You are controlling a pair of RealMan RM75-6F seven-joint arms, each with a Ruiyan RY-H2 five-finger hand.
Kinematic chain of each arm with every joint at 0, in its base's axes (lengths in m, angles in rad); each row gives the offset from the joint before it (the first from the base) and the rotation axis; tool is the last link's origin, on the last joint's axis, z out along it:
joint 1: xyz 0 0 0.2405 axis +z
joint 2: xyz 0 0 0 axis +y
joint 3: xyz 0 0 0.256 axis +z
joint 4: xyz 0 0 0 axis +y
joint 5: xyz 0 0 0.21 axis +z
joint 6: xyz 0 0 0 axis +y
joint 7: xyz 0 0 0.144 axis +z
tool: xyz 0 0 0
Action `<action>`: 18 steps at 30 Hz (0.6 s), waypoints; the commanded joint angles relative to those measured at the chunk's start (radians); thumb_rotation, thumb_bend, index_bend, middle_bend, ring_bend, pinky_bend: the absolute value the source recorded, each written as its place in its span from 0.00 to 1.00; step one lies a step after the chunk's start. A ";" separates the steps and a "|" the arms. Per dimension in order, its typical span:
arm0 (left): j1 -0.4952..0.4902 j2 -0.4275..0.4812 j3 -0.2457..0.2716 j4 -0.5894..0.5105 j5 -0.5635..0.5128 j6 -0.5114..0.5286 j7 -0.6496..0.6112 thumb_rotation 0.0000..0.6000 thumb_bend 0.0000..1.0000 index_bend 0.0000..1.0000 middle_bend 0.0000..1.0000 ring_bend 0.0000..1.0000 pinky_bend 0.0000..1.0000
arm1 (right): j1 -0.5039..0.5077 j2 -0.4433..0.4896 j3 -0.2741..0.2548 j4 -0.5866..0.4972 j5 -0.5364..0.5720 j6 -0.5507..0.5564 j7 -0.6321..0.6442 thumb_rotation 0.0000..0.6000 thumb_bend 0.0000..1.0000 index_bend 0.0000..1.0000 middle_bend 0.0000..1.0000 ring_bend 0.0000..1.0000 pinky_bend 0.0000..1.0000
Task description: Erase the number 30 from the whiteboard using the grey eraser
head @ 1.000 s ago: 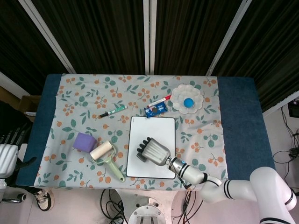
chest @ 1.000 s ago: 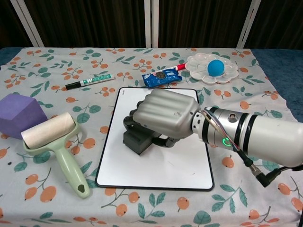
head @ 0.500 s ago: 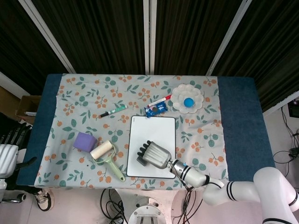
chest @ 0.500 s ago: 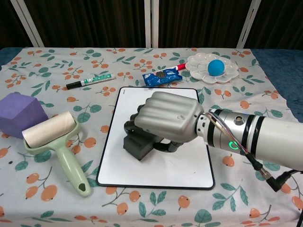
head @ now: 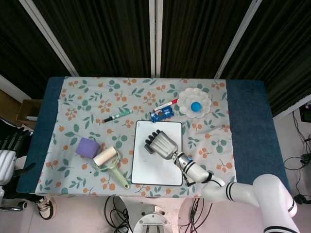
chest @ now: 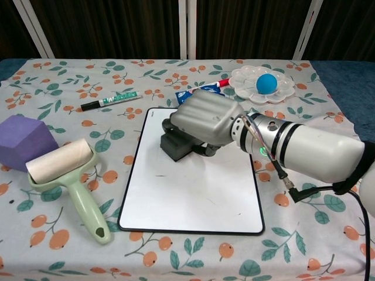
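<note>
The whiteboard (chest: 193, 187) lies flat on the worktop, its near part bare, and on its far part the right hand (chest: 206, 121) presses the grey eraser (chest: 177, 144) down, fingers clenched over it for wiping, hiding any remaining 30; the left hand's fingers are spread open.

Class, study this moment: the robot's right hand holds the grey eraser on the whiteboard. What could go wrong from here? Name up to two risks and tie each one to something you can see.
1. The right hand works the grey eraser near the whiteboard's far edge; a longer stroke might knock the blue packet just beyond.
2. The board lies loose on the floral cloth, so pressing hard could slide it toward the lint roller.
</note>
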 commanded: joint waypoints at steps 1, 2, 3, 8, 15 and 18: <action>0.001 0.000 0.000 -0.001 0.000 0.002 -0.003 1.00 0.00 0.07 0.06 0.07 0.16 | 0.019 -0.026 -0.002 -0.007 -0.013 -0.013 -0.012 1.00 0.32 0.57 0.55 0.45 0.48; 0.001 0.000 0.000 -0.002 0.002 0.004 -0.005 1.00 0.00 0.07 0.06 0.07 0.16 | 0.022 -0.033 -0.005 -0.011 -0.015 -0.016 -0.016 1.00 0.32 0.57 0.55 0.45 0.48; 0.001 0.000 -0.001 -0.003 0.004 0.006 -0.006 1.00 0.00 0.07 0.06 0.07 0.16 | 0.022 -0.037 -0.009 -0.017 -0.017 -0.017 -0.019 1.00 0.32 0.57 0.55 0.45 0.48; 0.003 0.001 -0.002 -0.006 0.012 0.018 -0.011 1.00 0.00 0.07 0.06 0.07 0.16 | -0.003 -0.010 -0.060 -0.082 -0.060 0.015 -0.027 1.00 0.32 0.58 0.56 0.45 0.49; -0.001 -0.007 0.002 -0.006 0.024 0.016 -0.009 1.00 0.00 0.07 0.06 0.07 0.16 | -0.044 0.088 -0.125 -0.207 -0.127 0.067 -0.039 1.00 0.32 0.58 0.56 0.45 0.48; -0.001 -0.010 0.005 -0.008 0.027 0.016 -0.004 1.00 0.00 0.07 0.06 0.07 0.16 | -0.058 0.124 -0.135 -0.242 -0.134 0.080 -0.050 1.00 0.32 0.59 0.56 0.45 0.49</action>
